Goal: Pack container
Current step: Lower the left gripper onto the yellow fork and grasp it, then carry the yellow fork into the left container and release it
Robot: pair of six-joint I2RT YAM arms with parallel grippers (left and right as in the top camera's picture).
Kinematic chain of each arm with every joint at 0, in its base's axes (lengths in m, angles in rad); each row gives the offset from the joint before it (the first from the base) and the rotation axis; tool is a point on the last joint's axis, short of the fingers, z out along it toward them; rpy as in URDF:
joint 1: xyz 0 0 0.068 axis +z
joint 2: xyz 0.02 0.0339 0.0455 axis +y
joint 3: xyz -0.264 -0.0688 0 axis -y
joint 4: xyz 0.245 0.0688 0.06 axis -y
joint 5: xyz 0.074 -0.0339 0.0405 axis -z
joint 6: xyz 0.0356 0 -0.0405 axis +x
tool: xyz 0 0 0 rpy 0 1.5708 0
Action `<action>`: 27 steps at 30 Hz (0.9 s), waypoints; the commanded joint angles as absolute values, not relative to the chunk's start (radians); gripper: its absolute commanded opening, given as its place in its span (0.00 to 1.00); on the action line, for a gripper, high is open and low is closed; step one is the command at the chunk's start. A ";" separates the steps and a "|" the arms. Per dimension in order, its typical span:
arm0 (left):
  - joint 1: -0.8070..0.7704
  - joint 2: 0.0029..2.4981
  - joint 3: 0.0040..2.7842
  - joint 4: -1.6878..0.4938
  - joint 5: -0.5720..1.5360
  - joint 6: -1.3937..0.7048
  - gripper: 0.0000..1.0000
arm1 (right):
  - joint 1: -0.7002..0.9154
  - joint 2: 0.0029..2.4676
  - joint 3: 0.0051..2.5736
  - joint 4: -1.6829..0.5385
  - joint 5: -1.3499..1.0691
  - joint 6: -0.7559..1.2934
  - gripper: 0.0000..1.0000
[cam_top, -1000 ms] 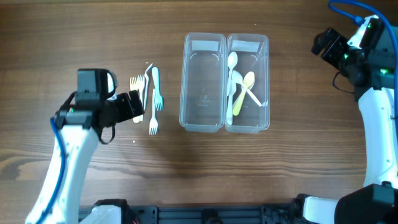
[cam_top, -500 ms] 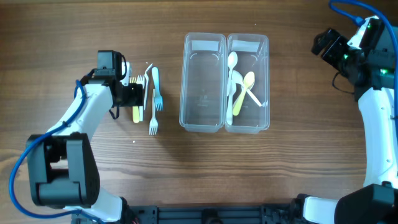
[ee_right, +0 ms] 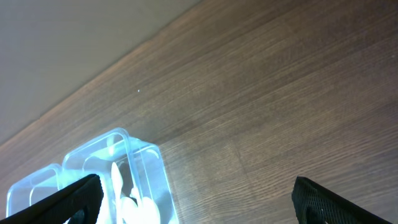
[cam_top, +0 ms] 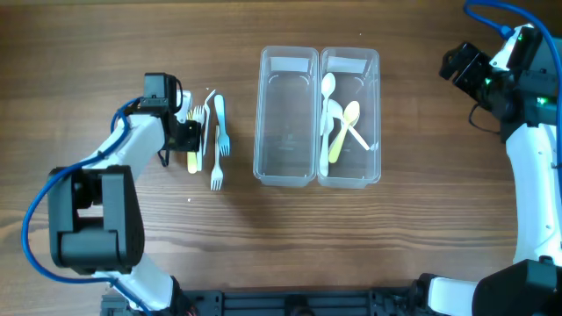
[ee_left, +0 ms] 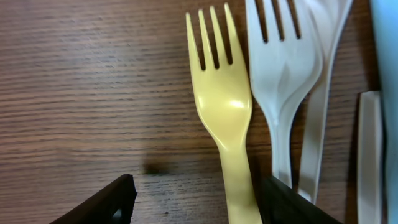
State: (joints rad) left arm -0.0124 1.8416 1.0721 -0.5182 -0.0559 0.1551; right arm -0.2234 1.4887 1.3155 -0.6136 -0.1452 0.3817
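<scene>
The clear twin-tub container (cam_top: 285, 132) stands at the table's middle. Its left bin is empty; its right bin holds white spoons and a yellow spoon (cam_top: 342, 127). Several plastic forks lie left of it: a yellow fork (cam_top: 193, 161), white forks (cam_top: 216, 171) and a light blue fork (cam_top: 221, 118). My left gripper (cam_top: 188, 133) is open, low over the forks. In the left wrist view its fingers (ee_left: 199, 202) straddle the yellow fork's (ee_left: 225, 106) handle, with a white fork (ee_left: 286, 68) beside it. My right gripper (cam_top: 461, 63) is open and empty, raised at the far right.
The right wrist view shows bare wooden table between its open fingers (ee_right: 199, 205) and a corner of the container (ee_right: 134, 177) at lower left. The table's far edge runs behind it. Both arm bases stand at the front edge.
My left arm has come down toward the forks, and its gripper now sits over the yellow fork. The right arm and the container have not moved.
</scene>
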 commanded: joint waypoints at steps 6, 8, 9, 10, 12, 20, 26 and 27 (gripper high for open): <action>-0.028 1.867 1.085 -0.509 -0.089 0.088 0.52 | -0.223 1.500 1.316 -0.615 -0.150 0.395 0.97; -0.028 1.880 1.085 -0.512 -0.089 0.072 0.49 | -0.223 1.500 1.316 -0.615 -0.150 0.395 0.97; -0.028 1.890 1.085 -0.516 -0.088 0.069 0.45 | -0.223 1.500 1.316 -0.615 -0.150 0.395 0.97; -0.028 1.897 1.085 -0.520 -0.088 0.069 0.43 | -0.223 1.500 1.316 -0.615 -0.150 0.396 0.97; -0.029 1.904 1.085 -0.527 -0.088 0.070 0.36 | -0.223 1.500 1.316 -0.616 -0.150 0.396 0.96; -0.029 1.904 1.087 -0.579 -0.088 0.069 0.04 | -0.223 1.500 1.316 -0.622 -0.150 0.397 0.96; -0.028 1.893 1.135 -0.667 -0.088 0.017 0.04 | -0.223 1.500 1.316 -0.622 -0.157 0.422 0.95; -0.028 1.886 1.160 -0.698 -0.088 0.013 0.04 | -0.223 1.500 1.316 -0.622 -0.157 0.422 0.95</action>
